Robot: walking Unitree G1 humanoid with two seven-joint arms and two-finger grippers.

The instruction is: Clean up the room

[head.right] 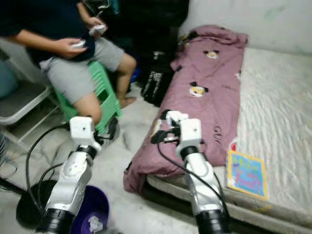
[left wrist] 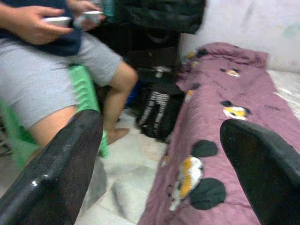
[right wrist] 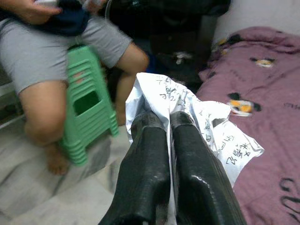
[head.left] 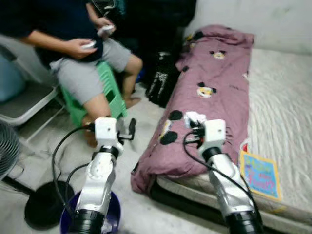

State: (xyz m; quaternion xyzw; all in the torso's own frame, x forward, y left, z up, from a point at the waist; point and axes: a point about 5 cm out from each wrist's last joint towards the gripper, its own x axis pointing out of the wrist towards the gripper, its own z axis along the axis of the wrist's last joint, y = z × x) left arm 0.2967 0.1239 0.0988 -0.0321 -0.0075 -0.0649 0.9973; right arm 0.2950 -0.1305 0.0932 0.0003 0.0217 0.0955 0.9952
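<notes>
My right gripper (right wrist: 163, 123) is shut on a crumpled white paper with black writing (right wrist: 213, 129), held above the near edge of the purple cartoon-print blanket (head.left: 214, 83) on the mattress. In the left eye view the paper (head.left: 195, 117) shows just beyond the right wrist. My left gripper (left wrist: 161, 126) is open and holds nothing; it is raised over the floor beside the bed, pointing toward the green stool (head.left: 111, 90). A dark purple bin (head.left: 113, 214) stands on the floor under my left arm.
A person (head.left: 73, 63) sits on the green stool, holding controllers. A black bag (head.left: 161, 80) leans by the bed. A colourful book (head.left: 261, 175) lies on the mattress (head.left: 282, 97). A fan (head.left: 7, 151) and a black round base (head.left: 44, 204) stand at left.
</notes>
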